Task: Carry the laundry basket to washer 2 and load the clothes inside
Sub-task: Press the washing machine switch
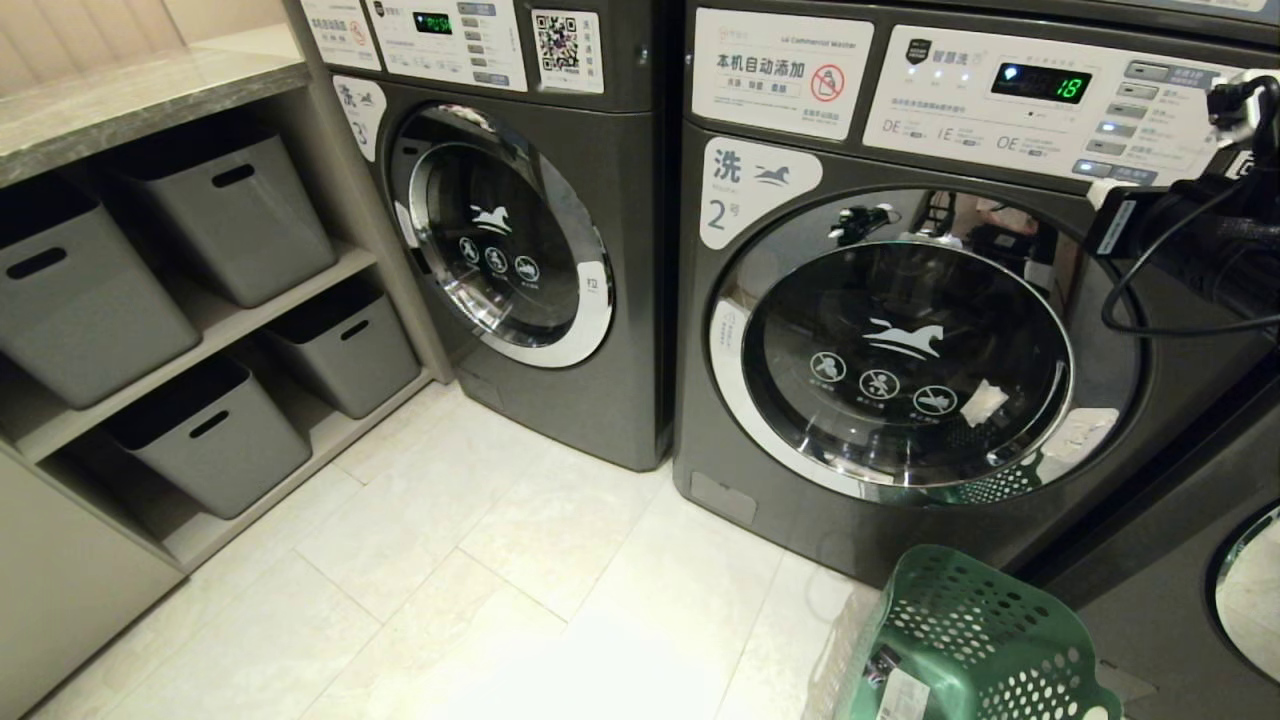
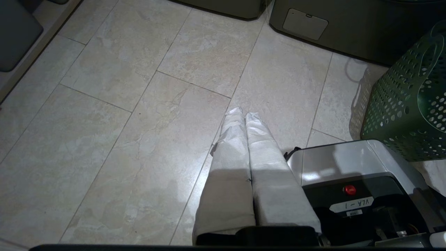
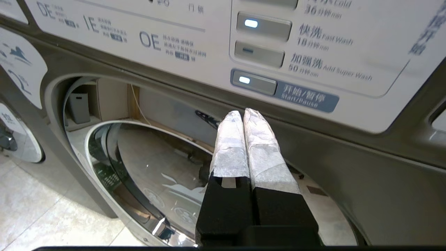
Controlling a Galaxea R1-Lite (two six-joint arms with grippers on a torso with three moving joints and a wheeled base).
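Observation:
Washer 2 (image 1: 900, 330) is dark grey with a chrome-ringed glass door (image 1: 900, 365), which is closed; its white label reads "2" (image 1: 745, 195). The green perforated laundry basket (image 1: 965, 640) stands on the floor at its lower right, also seen in the left wrist view (image 2: 407, 101). The clothes show in no view. My right gripper (image 3: 243, 113) is shut and empty, its taped tips just below the lit Start/Pause button (image 3: 254, 82) on the washer's panel. Near the robot base, my left gripper (image 2: 243, 113) hangs shut and empty over the floor tiles.
A like washer (image 1: 520, 230) stands to the left, and another washer's door (image 1: 1250, 590) shows at the lower right. Grey storage bins (image 1: 230, 215) fill shelves on the left. The robot base (image 2: 348, 167) sits next to the basket. Pale tiled floor (image 1: 480, 560) lies before the washers.

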